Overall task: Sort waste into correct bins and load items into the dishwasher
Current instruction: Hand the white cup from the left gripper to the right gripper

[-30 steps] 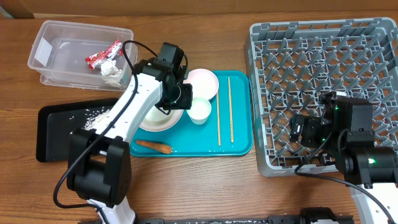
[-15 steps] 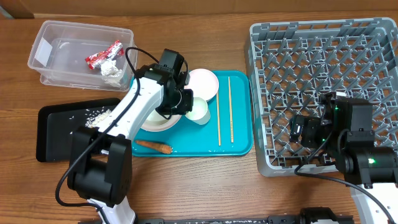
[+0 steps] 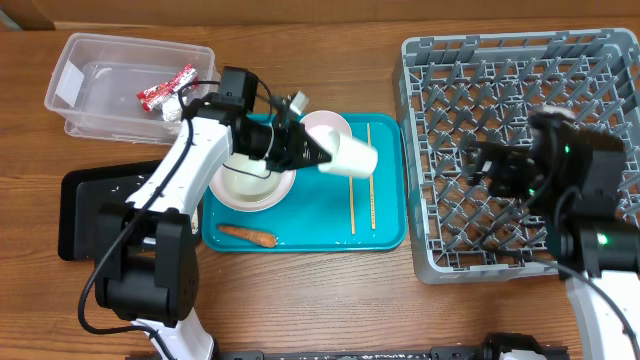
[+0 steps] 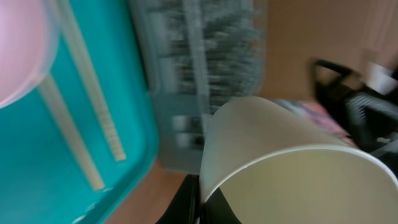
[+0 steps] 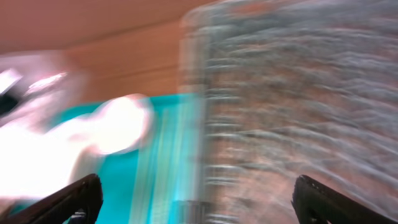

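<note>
My left gripper (image 3: 318,160) is shut on the rim of the small white cup (image 3: 355,158) and holds it tilted above the teal tray (image 3: 385,238). In the left wrist view my fingers (image 4: 205,205) pinch the cup's wall (image 4: 280,155). Two chopsticks (image 3: 352,195) lie on the tray, with the pink plate (image 3: 332,128) and a white bowl (image 3: 255,190). A carrot piece (image 3: 247,235) lies at the tray's front. My right gripper (image 3: 490,165) is open and empty over the grey dish rack (image 3: 520,60); its wrist view (image 5: 199,205) is blurred.
The clear tub (image 3: 80,95) at the back left holds the red foil wrapper (image 3: 165,88) and the tissue (image 3: 177,112). The black tray (image 3: 90,215) at the left carries rice (image 3: 150,185). The rack fills the right side.
My left gripper has closed on the cup, lifted it off the tray and tipped it toward the right. My right arm has risen and swung over the rack.
</note>
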